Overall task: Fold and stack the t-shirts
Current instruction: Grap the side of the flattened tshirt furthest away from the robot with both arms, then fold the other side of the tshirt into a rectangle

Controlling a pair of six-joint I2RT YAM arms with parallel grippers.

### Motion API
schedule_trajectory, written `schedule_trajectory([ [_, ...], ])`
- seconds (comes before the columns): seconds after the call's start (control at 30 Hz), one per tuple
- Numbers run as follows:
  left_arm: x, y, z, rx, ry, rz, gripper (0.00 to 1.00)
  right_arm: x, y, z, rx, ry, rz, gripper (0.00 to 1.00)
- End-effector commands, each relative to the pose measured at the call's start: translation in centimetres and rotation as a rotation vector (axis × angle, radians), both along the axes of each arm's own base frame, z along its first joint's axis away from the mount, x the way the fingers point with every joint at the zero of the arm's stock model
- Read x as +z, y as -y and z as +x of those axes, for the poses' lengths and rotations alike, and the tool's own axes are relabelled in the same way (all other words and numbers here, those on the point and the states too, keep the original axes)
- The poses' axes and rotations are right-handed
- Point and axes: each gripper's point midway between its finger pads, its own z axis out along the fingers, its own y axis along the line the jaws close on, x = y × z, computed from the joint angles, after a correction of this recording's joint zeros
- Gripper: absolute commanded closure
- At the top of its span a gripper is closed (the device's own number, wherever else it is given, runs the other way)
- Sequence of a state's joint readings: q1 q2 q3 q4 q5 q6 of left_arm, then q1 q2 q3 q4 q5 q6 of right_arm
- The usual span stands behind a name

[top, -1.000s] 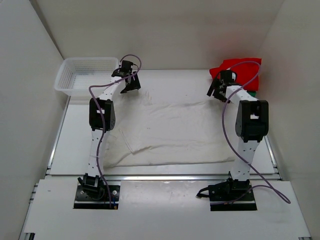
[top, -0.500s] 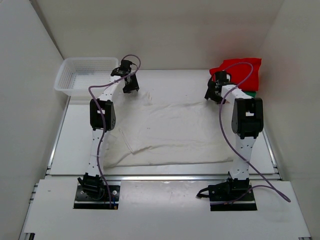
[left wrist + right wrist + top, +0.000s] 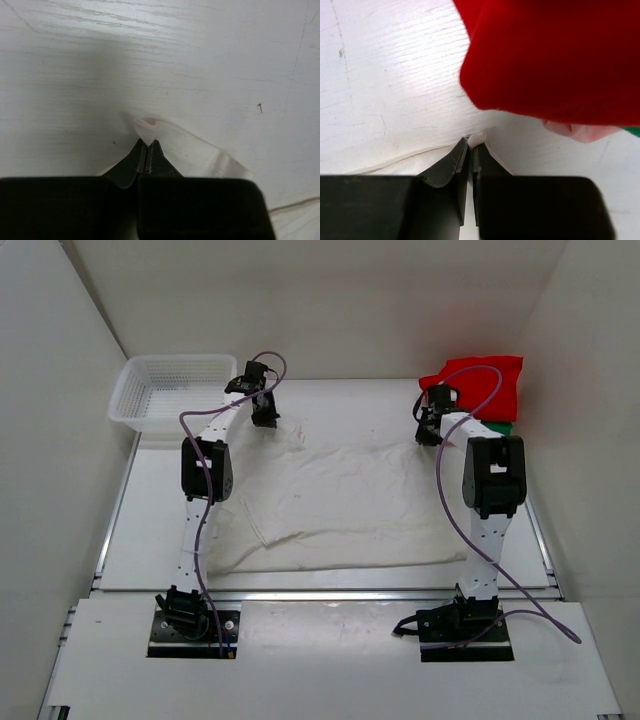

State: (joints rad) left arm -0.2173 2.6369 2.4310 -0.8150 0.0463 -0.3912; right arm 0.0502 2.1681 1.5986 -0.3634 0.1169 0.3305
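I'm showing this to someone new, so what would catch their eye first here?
A big wrinkled cream t-shirt lies spread across the middle of the table, with the left end effector and right end effector each pinched shut on a far corner of it. The bright red t-shirt sits heaped at the far right corner, and a white mesh basket at the far left.

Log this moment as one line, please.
stage: corners pinched, unfolded | left gripper: shut on cream t-shirt far-left corner | right gripper: shut on far-right corner | red t-shirt: far right | basket: far left
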Motion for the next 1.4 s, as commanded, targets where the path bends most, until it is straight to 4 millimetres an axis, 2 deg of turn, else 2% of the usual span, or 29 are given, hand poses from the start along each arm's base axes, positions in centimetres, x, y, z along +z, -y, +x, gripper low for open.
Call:
schedule_trajectory([
  [0.0,6.5,0.5,-0.1,-0.036,0.101,-0.029,1.0,4.2,0.4,1.5,0.046,0.135,0.004,1.0],
  [0.03,7.6,0.3,-0.2,-0.036,0.127,-0.038,1.0,5.1,0.3,1.9,0.058,0.171,0.021,0.99],
  [0.07,6.5,0.0,-1.3,-0.036,0.093,-0.042,1.0,5.5,0.4,1.9,0.064,0.186,0.027,1.0],
  [0.1,8.6,0.0,-1.1,-0.047,0.147,-0.064,1.0,5.5,0.5,1.9,0.074,0.191,0.024,1.0],
  [0.13,9.4,-0.3,-1.8,-0.038,0.169,-0.07,1.0,5.6,0.3,1.8,0.083,0.194,0.032,1.0],
  [0.17,7.8,-0.9,-3.3,-0.033,0.133,-0.069,1.0,6.2,0.3,1.8,0.088,0.207,0.036,1.0],
  [0.2,10.0,-1.1,-3.1,-0.026,0.201,-0.088,1.0,6.5,0.6,1.6,0.094,0.213,0.024,1.0],
  [0.23,10.5,-1.5,-4.3,-0.023,0.212,-0.097,1.0,6.4,0.5,1.4,0.097,0.211,0.02,1.0],
  [0.27,9.3,-1.8,-5.3,-0.019,0.186,-0.1,1.0,7.0,0.0,1.2,0.119,0.224,0.053,1.0],
  [0.33,10.7,-2.9,-6.6,-0.012,0.2,-0.093,1.0,6.8,0.1,0.2,0.124,0.223,0.065,1.0],
  [0.37,10.3,-3.4,-7.6,-0.013,0.182,-0.085,1.0,7.7,-0.2,0.2,0.136,0.249,0.075,1.0],
  [0.4,10.3,-3.2,-8.3,-0.025,0.172,-0.089,1.0,6.9,-0.2,-0.5,0.136,0.236,0.075,1.0],
  [0.47,8.8,-3.9,-10.2,-0.02,0.138,-0.076,1.0,7.5,-0.4,-1.3,0.15,0.251,0.081,1.0],
  [0.53,9.6,-4.5,-11.6,-0.01,0.151,-0.087,1.0,7.5,-0.3,-2.6,0.156,0.244,0.07,1.0],
  [0.63,8.8,-4.7,-14.2,-0.012,0.125,-0.076,1.0,6.8,-0.6,-4.8,0.168,0.224,0.085,1.0],
  [0.67,8.8,-5.0,-15.3,-0.007,0.123,-0.076,1.0,7.8,-0.8,-5.3,0.172,0.248,0.093,0.99],
  [0.73,8.8,-5.3,-16.8,-0.003,0.123,-0.076,1.0,6.9,0.8,-7.2,0.134,0.232,0.113,1.0],
  [0.77,8.5,-5.5,-17.8,-0.005,0.113,-0.076,1.0,7.6,0.8,-7.7,0.137,0.251,0.124,1.0],
  [0.8,7.8,-5.9,-18.5,0.006,0.104,-0.062,1.0,6.7,0.6,-8.6,0.14,0.233,0.15,1.0],
  [0.87,7.8,-6.4,-18.9,0.016,0.118,-0.056,1.0,6.5,0.9,-9.9,0.137,0.235,0.158,0.99],
  [1.0,6.9,-6.4,-20.5,0.017,0.063,-0.075,1.0,6.5,0.1,-11.1,0.151,0.225,0.19,1.0],
  [1.17,9.2,-5.9,-23.0,0.007,0.129,-0.099,1.0,6.9,0.3,-13.3,0.137,0.236,0.202,0.99],
  [1.2,9.5,-6.2,-23.8,0.009,0.131,-0.099,1.0,7.8,0.4,-13.3,0.14,0.261,0.204,1.0],
  [1.23,8.8,-6.4,-24.4,0.009,0.114,-0.092,1.0,7.6,0.3,-14.0,0.138,0.253,0.211,1.0],
  [1.27,9.6,-6.5,-24.7,0.013,0.132,-0.096,1.0,7.2,0.3,-14.4,0.137,0.245,0.218,1.0],
  [1.33,9.1,-6.8,-26.0,0.006,0.116,-0.086,1.0,7.0,0.2,-15.1,0.138,0.237,0.218,1.0],
  [1.37,9.5,-6.8,-26.5,0.007,0.126,-0.09,1.0,6.6,0.2,-15.5,0.138,0.222,0.218,1.0],
])
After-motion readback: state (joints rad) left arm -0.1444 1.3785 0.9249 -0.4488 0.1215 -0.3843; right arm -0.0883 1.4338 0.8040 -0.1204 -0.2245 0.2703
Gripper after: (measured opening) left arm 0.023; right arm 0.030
